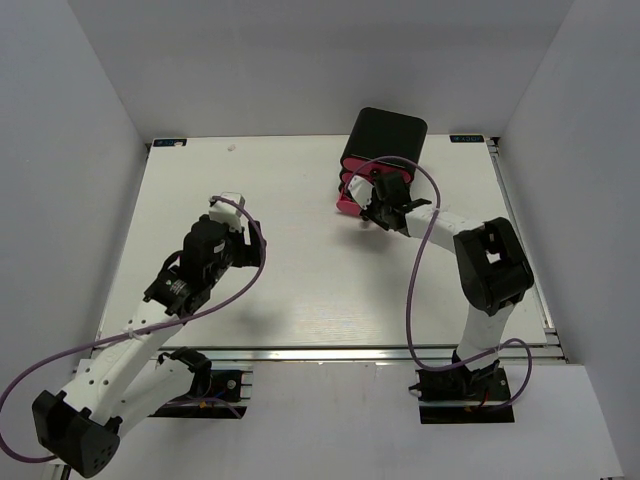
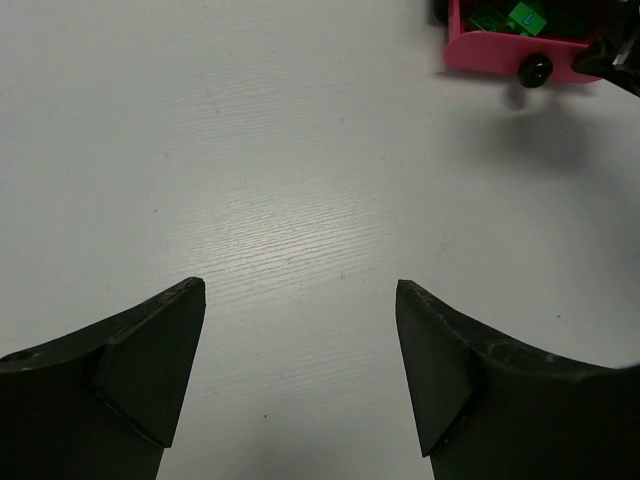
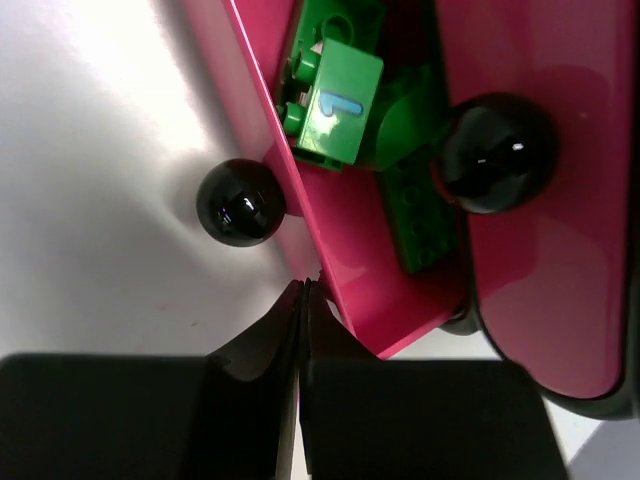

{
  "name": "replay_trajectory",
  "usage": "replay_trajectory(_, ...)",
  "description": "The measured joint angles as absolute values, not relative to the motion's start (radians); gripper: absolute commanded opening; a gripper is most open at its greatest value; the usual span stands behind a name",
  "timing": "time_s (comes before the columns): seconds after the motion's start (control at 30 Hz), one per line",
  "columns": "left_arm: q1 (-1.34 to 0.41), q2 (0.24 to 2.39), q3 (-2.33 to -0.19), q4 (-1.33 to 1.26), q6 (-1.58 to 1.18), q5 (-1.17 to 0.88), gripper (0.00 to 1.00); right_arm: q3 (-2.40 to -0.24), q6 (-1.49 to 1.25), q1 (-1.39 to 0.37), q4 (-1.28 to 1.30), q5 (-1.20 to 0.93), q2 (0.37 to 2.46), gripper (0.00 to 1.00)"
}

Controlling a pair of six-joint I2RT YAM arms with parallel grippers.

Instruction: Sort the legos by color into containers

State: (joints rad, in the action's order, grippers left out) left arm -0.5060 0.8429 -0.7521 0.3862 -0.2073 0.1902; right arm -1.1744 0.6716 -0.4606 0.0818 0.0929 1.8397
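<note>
The black cabinet (image 1: 388, 135) with pink drawers stands at the table's back edge, a little right of centre. Its lowest drawer (image 3: 345, 270) is pulled open and holds green legos: a cube (image 3: 335, 100) and a flat dark green brick (image 3: 415, 215). They also show in the left wrist view (image 2: 510, 18). My right gripper (image 3: 303, 287) is shut and empty, its tips touching the open drawer's front panel just beside its black knob (image 3: 240, 202). My left gripper (image 2: 300, 290) is open and empty over bare table, left of the cabinet. No red or lime-yellow legos show.
The closed drawer above has its own black knob (image 3: 495, 152). A purple cable (image 1: 425, 250) loops beside the right arm. White walls close in the table on three sides.
</note>
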Motion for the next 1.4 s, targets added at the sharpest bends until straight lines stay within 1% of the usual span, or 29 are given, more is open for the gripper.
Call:
replay_trajectory(0.23, -0.506, 0.832, -0.752, 0.389, -0.203, 0.196, 0.87, -1.217, 0.660, -0.460, 0.041, 0.165, 1.890, 0.00)
replay_trajectory(0.43, -0.506, 0.832, -0.752, 0.389, -0.201, 0.199, 0.87, -1.297, 0.646, -0.460, 0.045, 0.168, 1.941, 0.00)
replay_trajectory(0.7, -0.506, 0.830, -0.752, 0.389, -0.199, 0.202, 0.87, -1.336, 0.635, -0.461, 0.051, 0.160, 1.968, 0.00)
replay_trajectory(0.87, -0.506, 0.827, -0.752, 0.389, -0.199, 0.202, 0.87, -1.330, 0.636, -0.458, 0.049, 0.101, 1.956, 0.00)
replay_trajectory(0.9, -0.506, 0.827, -0.752, 0.389, -0.199, 0.202, 0.87, -1.325, 0.636, -0.457, 0.049, 0.089, 1.948, 0.01)
replay_trajectory(0.93, -0.506, 0.827, -0.752, 0.389, -0.199, 0.202, 0.87, -1.321, 0.636, -0.456, 0.050, 0.074, 1.937, 0.05)
replay_trajectory(1.03, -0.506, 0.827, -0.752, 0.389, -0.199, 0.202, 0.87, -1.322, 0.636, -0.456, 0.045, 0.050, 1.913, 0.06)
replay_trajectory(1.2, -0.506, 0.827, -0.752, 0.389, -0.199, 0.203, 0.87, -1.328, 0.649, -0.456, 0.042, 0.031, 1.900, 0.06)
replay_trajectory(1.4, -0.506, 0.827, -0.752, 0.389, -0.199, 0.203, 0.87, -1.349, 0.688, -0.454, 0.052, 0.026, 1.906, 0.03)
